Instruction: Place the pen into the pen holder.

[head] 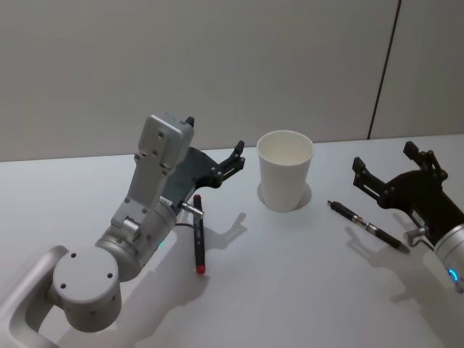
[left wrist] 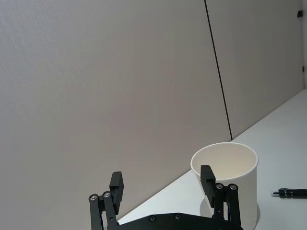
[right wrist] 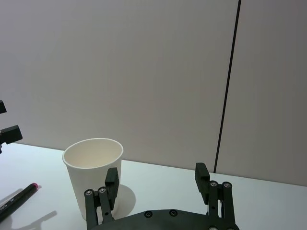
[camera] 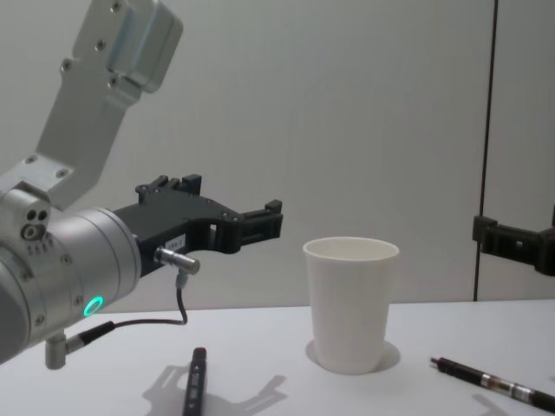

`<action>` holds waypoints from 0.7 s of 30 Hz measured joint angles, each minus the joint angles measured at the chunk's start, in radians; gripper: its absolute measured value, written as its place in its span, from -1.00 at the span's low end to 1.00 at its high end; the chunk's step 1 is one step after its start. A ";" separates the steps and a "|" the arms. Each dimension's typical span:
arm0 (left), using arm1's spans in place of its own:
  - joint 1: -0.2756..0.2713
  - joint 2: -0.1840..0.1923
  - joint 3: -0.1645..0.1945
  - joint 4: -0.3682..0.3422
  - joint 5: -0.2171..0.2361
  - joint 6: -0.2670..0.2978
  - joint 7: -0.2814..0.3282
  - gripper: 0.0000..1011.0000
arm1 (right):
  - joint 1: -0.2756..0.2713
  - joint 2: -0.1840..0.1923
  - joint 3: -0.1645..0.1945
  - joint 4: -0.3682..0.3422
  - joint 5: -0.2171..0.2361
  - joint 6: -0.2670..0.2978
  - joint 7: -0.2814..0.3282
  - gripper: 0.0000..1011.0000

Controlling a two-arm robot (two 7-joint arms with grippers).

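The pen holder, a plain white paper cup (head: pixel 285 170), stands upright and empty mid-table; it also shows as cup (left wrist: pixel 230 177), cup (right wrist: pixel 91 177) and cup (camera: pixel 351 303). Two pens lie flat on the table. A black pen with red ends (head: pixel 197 232) lies left of the cup, below my left arm. A black pen (head: pixel 368 226) lies to the cup's right. My left gripper (head: pixel 214 138) hovers open and empty, left of the cup and above the table. My right gripper (head: pixel 384 158) is open and empty, right of the cup, above the black pen.
The white table (head: pixel 290 290) runs back to a plain grey wall with a dark vertical seam (head: pixel 384 69). The left arm's grey body (head: pixel 138 232) and its cable hang over the table's left side.
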 joint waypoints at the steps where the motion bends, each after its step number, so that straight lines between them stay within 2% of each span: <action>1: 0.000 0.000 0.000 0.000 0.000 0.000 0.000 0.98 | 0.000 0.000 0.000 0.000 0.000 0.000 0.000 0.98; 21: 0.000 0.000 0.000 0.000 0.000 0.000 0.000 0.98 | 0.001 0.000 0.000 0.000 0.000 0.000 0.001 0.98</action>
